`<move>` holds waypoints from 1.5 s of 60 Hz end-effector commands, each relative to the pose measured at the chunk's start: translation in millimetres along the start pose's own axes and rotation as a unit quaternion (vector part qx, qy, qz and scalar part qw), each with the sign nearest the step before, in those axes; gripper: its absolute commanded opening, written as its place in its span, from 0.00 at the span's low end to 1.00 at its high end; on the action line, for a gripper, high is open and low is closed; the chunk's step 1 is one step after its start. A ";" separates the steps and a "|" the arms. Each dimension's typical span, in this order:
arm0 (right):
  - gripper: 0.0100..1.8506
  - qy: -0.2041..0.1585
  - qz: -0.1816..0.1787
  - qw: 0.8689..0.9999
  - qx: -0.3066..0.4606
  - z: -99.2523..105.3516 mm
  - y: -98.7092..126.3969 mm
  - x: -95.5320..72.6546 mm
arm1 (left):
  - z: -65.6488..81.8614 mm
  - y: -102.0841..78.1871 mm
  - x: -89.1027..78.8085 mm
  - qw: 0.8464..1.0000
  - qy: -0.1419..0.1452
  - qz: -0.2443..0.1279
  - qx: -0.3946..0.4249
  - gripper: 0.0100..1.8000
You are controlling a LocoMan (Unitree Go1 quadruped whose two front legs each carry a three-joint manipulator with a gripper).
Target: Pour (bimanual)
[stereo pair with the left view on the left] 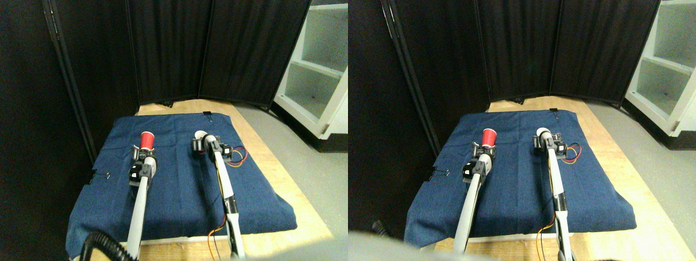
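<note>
While the left tool (145, 153) meets the red cup (147, 140) and the right tool (202, 143) the white cup (200, 134), grip states cannot be told; tilting one cup over the other seemingly comes next.

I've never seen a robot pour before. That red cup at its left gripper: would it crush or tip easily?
The red cup looks like a thin disposable one, so it is probably light and may buckle under a hard squeeze. It is tall and narrow, upright on soft blue cloth, so a sideways nudge might tip it. The left gripper sits at its base.
</note>
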 end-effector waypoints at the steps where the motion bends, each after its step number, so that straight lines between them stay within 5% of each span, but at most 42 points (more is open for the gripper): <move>1: 0.71 0.017 0.026 0.999 -0.008 -1.9 9.1 -7.6 | 3.0 -4.5 -4.3 1.000 -0.004 -0.019 0.010 0.51; 22: 0.68 0.045 0.049 0.998 0.012 -9.2 6.5 -24.8 | 8.4 9.3 -14.9 1.000 -0.004 -0.023 -0.006 0.53; 50: 0.67 0.067 0.092 0.993 0.006 -4.1 3.3 -53.8 | 22.8 1.6 -52.2 0.997 0.026 -0.064 -0.016 0.58; 64: 0.70 0.065 0.123 0.990 -0.020 -3.1 7.5 -69.6 | 38.1 -9.4 -52.4 0.994 -0.026 -0.106 -0.001 0.53; 90: 0.67 0.072 0.129 0.989 0.006 -4.0 9.1 -73.2 | 40.7 -11.6 -41.4 0.991 -0.062 -0.110 -0.051 0.54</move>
